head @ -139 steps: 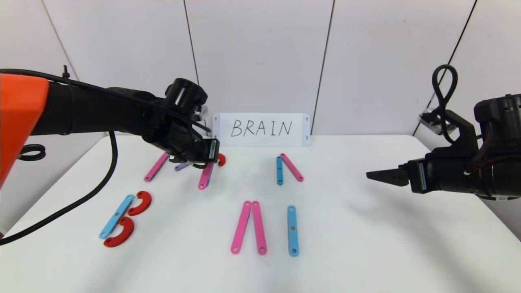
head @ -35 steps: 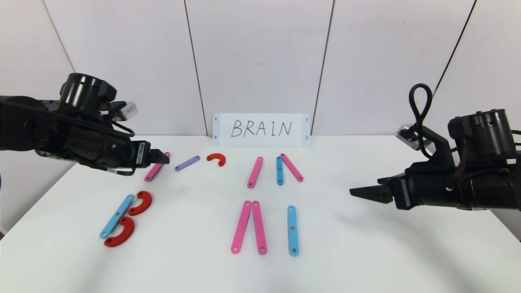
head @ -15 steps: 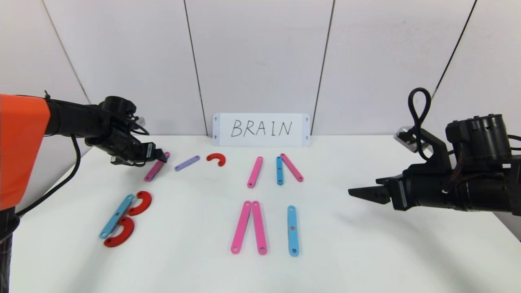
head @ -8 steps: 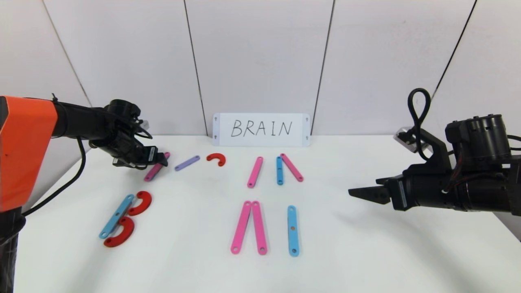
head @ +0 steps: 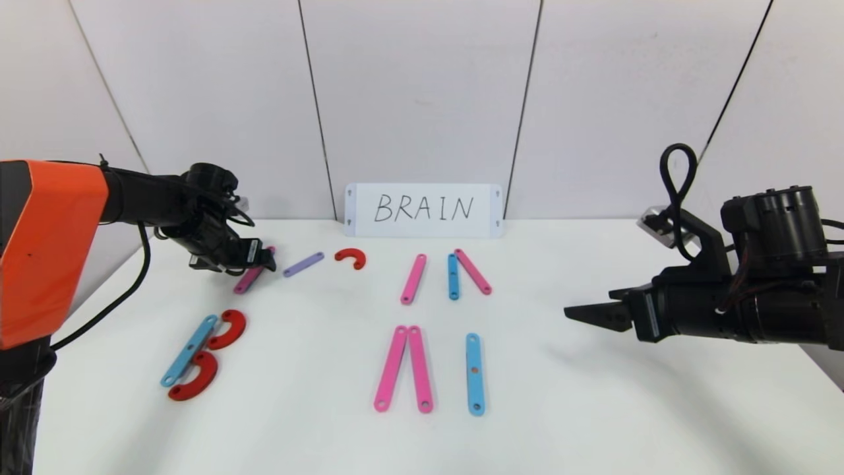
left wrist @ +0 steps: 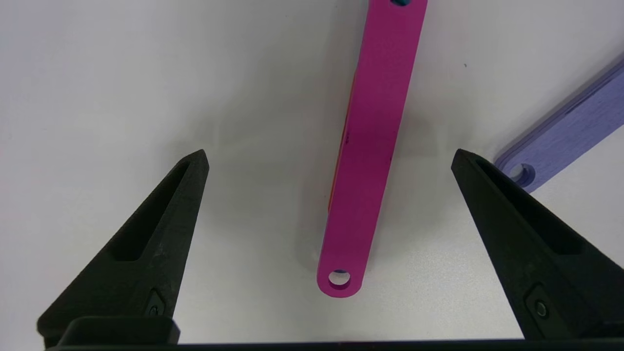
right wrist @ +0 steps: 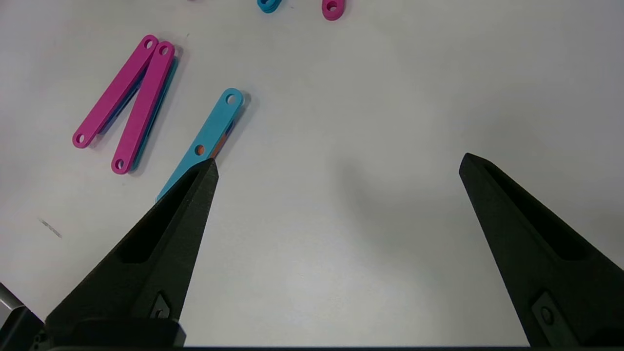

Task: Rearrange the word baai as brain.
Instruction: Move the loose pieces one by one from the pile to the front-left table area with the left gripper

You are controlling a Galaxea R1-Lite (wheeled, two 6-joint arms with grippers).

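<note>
The letter pieces lie flat on the white table point(head: 593, 409). At the front left a light-blue bar point(head: 189, 349) with two red C pieces point(head: 227, 328) forms a B. My left gripper point(head: 267, 264) is open at the back left, low over the far end of a pink bar point(head: 245, 282). In the left wrist view that bar point(left wrist: 373, 146) lies between the open fingers of my left gripper point(left wrist: 330, 156), untouched. A lilac bar point(head: 303, 264) and a red C point(head: 351, 257) lie just right of it. My right gripper point(head: 580, 313) hovers open and empty at the right.
A white card reading BRAIN point(head: 423, 210) stands at the back. In front of it lie a pink bar point(head: 413, 278), a light-blue bar point(head: 453, 276) and another pink bar point(head: 473, 270). Nearer the front lie two pink bars point(head: 403, 369) and a light-blue bar point(head: 474, 373).
My left arm has reached out and down, bringing its open gripper over the far-left pink bar. Before that a pink bar was moved from the left group to the middle back. The right arm stays still.
</note>
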